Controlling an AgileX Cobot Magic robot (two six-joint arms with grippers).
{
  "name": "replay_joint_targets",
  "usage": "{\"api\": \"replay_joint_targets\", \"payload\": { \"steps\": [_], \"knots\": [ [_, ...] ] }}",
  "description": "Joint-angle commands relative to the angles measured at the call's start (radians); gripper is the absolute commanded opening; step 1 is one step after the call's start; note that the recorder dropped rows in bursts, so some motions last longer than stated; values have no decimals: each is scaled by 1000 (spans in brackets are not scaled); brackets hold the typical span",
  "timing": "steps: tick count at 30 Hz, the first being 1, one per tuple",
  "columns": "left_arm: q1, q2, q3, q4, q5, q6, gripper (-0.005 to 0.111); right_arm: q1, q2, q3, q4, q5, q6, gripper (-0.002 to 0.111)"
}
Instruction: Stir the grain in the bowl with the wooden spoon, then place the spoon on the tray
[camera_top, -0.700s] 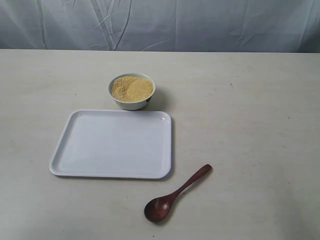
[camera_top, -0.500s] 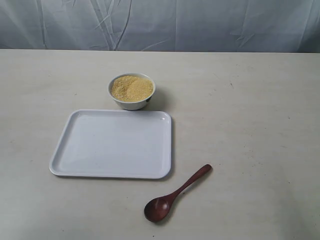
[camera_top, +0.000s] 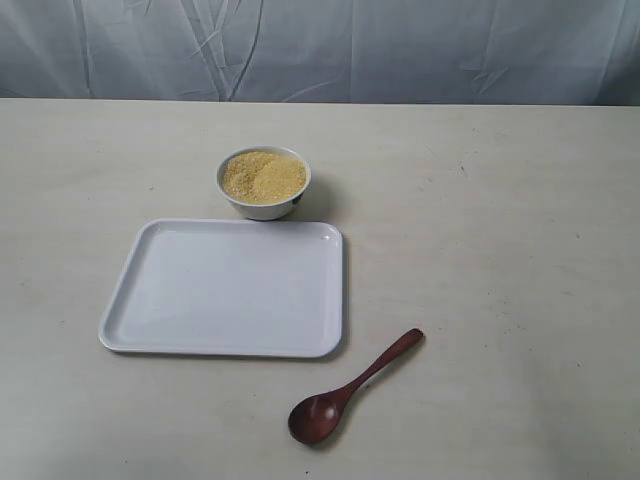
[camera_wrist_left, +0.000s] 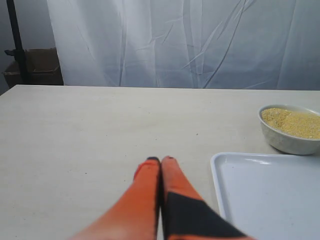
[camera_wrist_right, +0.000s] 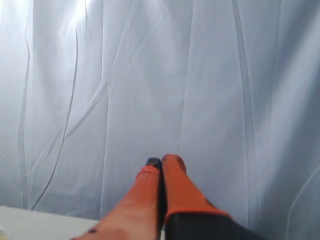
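Note:
The white bowl stands at the middle back of the table, heaped with golden grain. In front of it lies the flat white tray. The dark wooden spoon rests on the table off the tray's front right corner, head toward the front. Neither arm shows in the exterior view. My left gripper is shut and empty above bare table, with the tray and the bowl of grain off to one side. My right gripper is shut and empty, facing the curtain.
A pale curtain hangs behind the table's back edge. In the left wrist view a dark stand and a cardboard box sit beyond the table's far corner.

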Motion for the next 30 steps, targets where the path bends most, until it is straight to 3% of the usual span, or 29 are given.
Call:
{"api": "replay_joint_targets", "payload": {
  "steps": [1,8,11,15,24,30],
  "knots": [
    [2,-4,5,-2,-9,1,0,-4,-5,2,-3,-108,0,0],
    [2,-4,5,-2,-11,1,0,-4,-5,2,-9,-78,0,0],
    [2,-4,5,-2,-11,1,0,-4,-5,0,8,62,2,0],
    [2,-4,5,-2,-11,1,0,-4,44,-122,67,380,2,-1],
    [2,-4,5,-2,-13,1,0,-4,502,-418,85,901,-1,-1],
    [2,-4,5,-2,-13,1,0,-4,903,-472,304,941,-147,-1]
  ]
}}
